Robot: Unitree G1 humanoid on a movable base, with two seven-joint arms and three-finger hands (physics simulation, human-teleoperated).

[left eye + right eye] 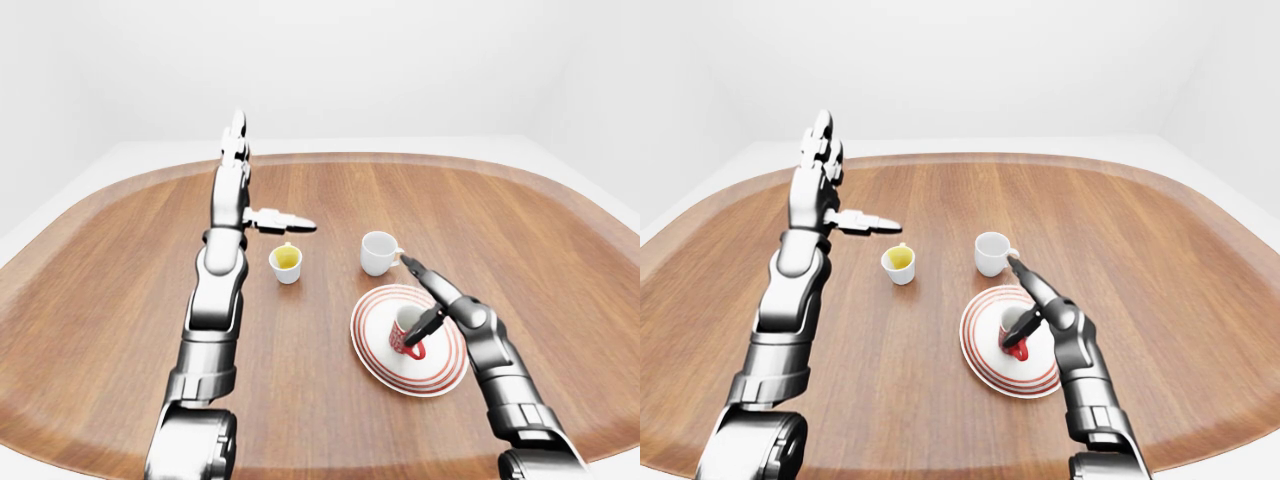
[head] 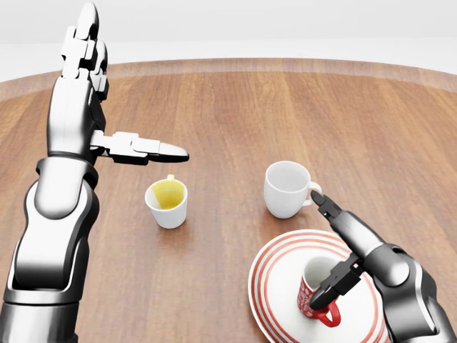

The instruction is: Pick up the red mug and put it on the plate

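Note:
The red mug (image 2: 312, 284), white inside, stands on the white plate with red rings (image 2: 270, 286) at the bottom right of the head view. My right hand (image 2: 323, 246) is open beside the mug. Its long fingers (image 2: 343, 225) stretch out flat above the mug's rim towards the white mug. Its dark thumb (image 2: 330, 289) lies against the red mug's right side, by the handle. My left hand (image 2: 132, 82) is open and empty, raised upright at the upper left with its thumb pointing right.
A white mug (image 2: 285, 189) stands just above the plate, close to my right fingertips. A small white cup with a yellow inside (image 2: 167, 201) stands under my left thumb. The round wooden table (image 2: 235, 107) has a raised rim along the top.

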